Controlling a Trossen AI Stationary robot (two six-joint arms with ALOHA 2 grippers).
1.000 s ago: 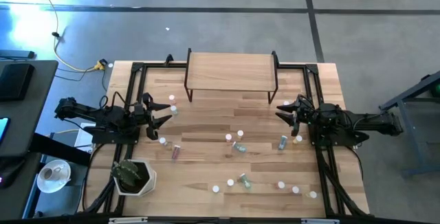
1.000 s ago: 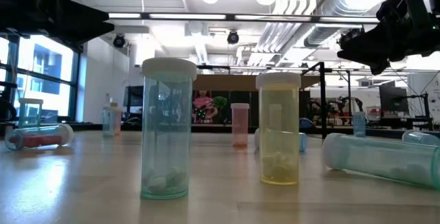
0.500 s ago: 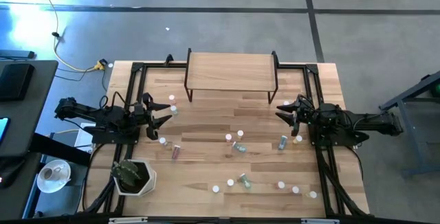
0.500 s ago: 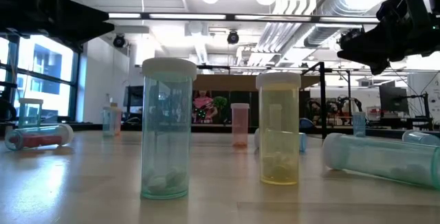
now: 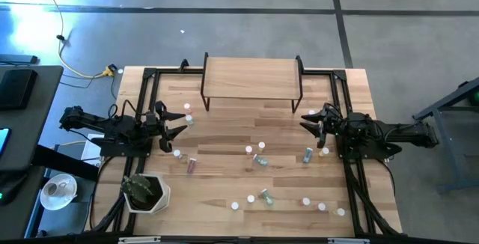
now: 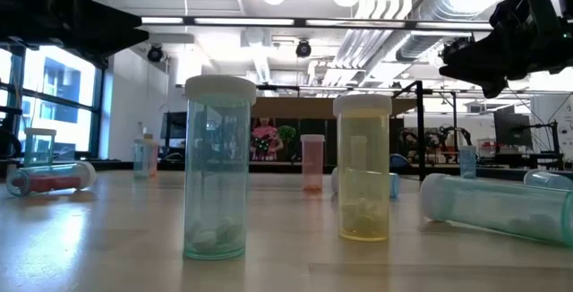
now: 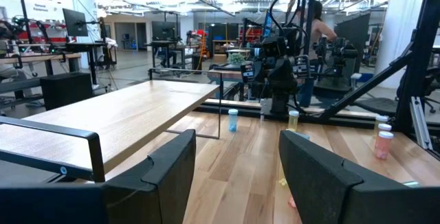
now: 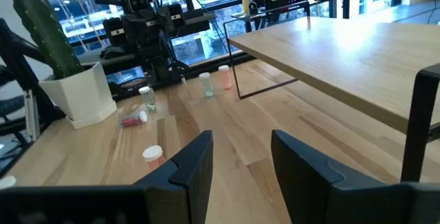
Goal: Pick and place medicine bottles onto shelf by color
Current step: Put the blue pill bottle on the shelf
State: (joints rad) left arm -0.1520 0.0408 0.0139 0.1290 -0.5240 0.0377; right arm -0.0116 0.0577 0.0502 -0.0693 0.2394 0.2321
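Note:
The light-wood shelf (image 5: 252, 78) on black legs stands at the table's far middle. Small white-capped bottles are scattered over the table: a few near my left gripper (image 5: 188, 119), several in the middle (image 5: 260, 159), several near the front edge (image 5: 305, 200). The low view shows a teal bottle (image 6: 215, 171) and a yellow one (image 6: 363, 171) upright on their bases, and a teal one (image 6: 497, 204) lying on its side. My left gripper (image 5: 176, 124) is open and empty at the table's left side. My right gripper (image 5: 308, 120) is open and empty at the right side, above the table.
A white pot with a cactus (image 5: 144, 191) stands at the table's near left corner. Black frame rails (image 5: 352, 184) run along the table's left and right sides. Bare wood lies between the shelf and the middle bottles.

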